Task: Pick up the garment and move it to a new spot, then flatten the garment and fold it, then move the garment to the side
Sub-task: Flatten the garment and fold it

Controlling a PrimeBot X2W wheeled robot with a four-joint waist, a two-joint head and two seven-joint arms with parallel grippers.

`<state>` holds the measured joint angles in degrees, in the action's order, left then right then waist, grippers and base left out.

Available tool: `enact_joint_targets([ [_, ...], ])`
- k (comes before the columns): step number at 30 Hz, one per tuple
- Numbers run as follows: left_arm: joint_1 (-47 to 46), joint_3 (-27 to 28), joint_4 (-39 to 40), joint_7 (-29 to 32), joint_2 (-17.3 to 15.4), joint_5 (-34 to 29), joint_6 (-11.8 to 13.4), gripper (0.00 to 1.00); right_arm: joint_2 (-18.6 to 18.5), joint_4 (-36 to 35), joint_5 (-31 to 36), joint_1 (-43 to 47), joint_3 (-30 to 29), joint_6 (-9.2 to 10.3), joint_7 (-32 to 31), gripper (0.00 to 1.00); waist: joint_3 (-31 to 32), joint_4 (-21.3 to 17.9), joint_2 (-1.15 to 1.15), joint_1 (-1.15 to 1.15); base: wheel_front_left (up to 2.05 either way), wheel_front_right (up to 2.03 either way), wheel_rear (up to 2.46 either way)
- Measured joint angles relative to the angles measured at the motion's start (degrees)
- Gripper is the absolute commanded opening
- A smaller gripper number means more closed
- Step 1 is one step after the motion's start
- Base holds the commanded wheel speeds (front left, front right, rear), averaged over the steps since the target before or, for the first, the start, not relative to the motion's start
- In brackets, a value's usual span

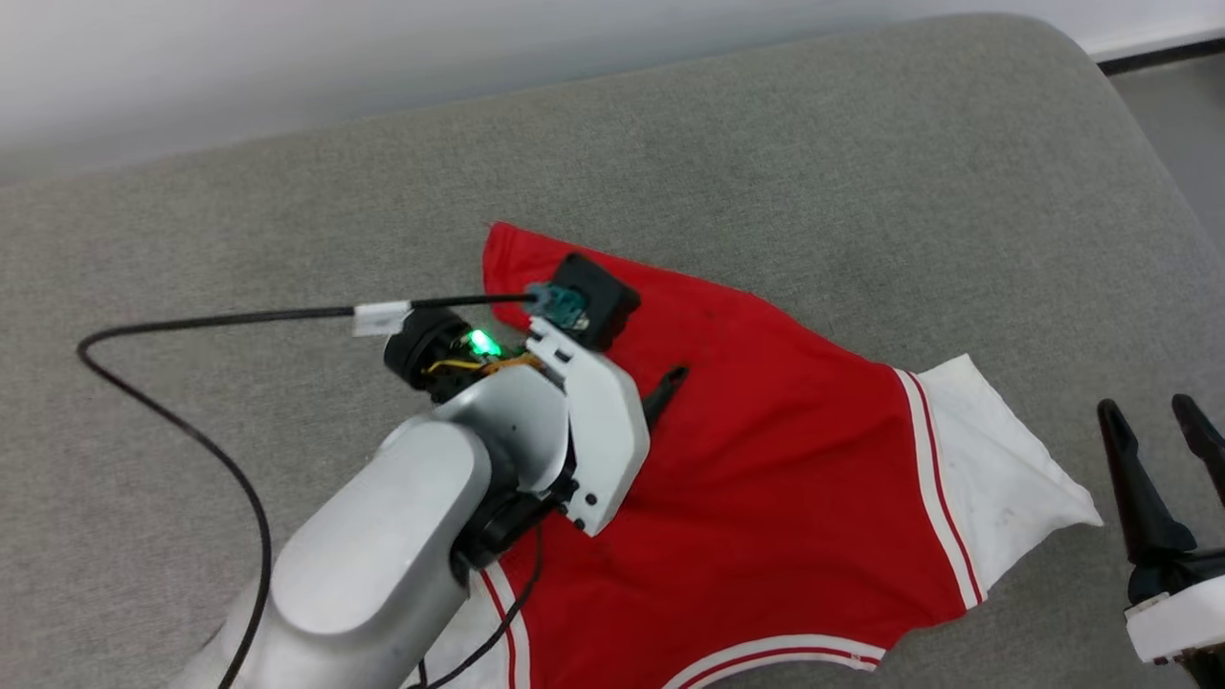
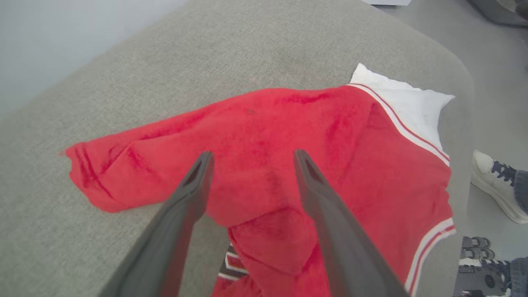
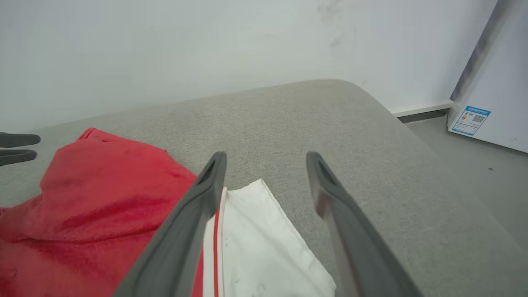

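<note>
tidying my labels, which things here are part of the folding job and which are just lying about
In the job: the garment, the left gripper, the right gripper, both open.
Just around: the grey cushion under it, the black cable, a person's white shoe.

a grey upholstered cushion (image 1: 766, 144) stands against a pale wall (image 3: 206, 41). beside it, on the grey floor (image 3: 474, 177), are a person's white sneaker (image 2: 495, 185) with dark laces and a white cabinet (image 3: 503, 103) bearing a blue label (image 3: 471, 121).
</note>
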<state>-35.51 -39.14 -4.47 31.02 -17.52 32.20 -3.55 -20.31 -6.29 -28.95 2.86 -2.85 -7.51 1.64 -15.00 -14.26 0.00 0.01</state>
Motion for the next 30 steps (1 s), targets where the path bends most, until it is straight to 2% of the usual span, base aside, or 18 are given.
enact_joint_targets([
  [6,-6.7,-5.0,-8.5,5.1,2.6,-2.0,-1.9,1.00,-0.8,1.3,0.8,-1.5,0.3,0.00,1.9,1.00,-3.7,-2.4,0.00,0.00,0.00,0.00,0.00],
  [10,-10.1,-8.2,-13.8,8.0,1.7,-4.5,-2.6,1.00,-0.5,1.6,1.3,-2.2,2.2,0.00,2.6,1.00,-5.3,-4.0,0.00,0.00,0.00,0.00,0.00],
  [14,-11.8,-11.0,-16.8,10.6,1.4,-4.3,-3.3,1.00,-0.2,1.9,1.3,-2.9,2.8,0.00,3.1,1.00,-6.4,-5.2,0.00,0.00,0.00,0.00,0.00],
  [16,-12.7,-12.2,-17.5,11.4,1.0,-4.0,-3.5,0.00,-0.1,2.2,1.3,-2.9,2.8,0.00,3.4,1.00,-6.8,-5.6,0.00,-0.01,0.00,0.00,0.00],
  [18,-13.1,-12.5,-17.7,11.3,0.7,-3.0,-3.5,0.00,0.0,2.4,1.3,-2.9,2.8,0.00,3.5,1.00,-7.0,-5.8,0.00,-0.01,0.00,0.00,0.00],
  [24,-15.1,-11.3,-19.6,4.2,-0.2,-4.2,-3.4,0.00,0.6,3.1,1.5,-3.8,3.6,0.00,3.9,1.00,-6.7,-6.2,0.00,0.00,0.00,0.00,0.00],
  [30,-22.2,-8.5,-21.6,0.5,-1.7,-5.4,-3.3,0.00,1.3,3.7,2.2,-5.1,4.9,0.00,4.0,1.00,-6.4,-7.8,0.00,0.00,0.00,0.00,0.00],
])
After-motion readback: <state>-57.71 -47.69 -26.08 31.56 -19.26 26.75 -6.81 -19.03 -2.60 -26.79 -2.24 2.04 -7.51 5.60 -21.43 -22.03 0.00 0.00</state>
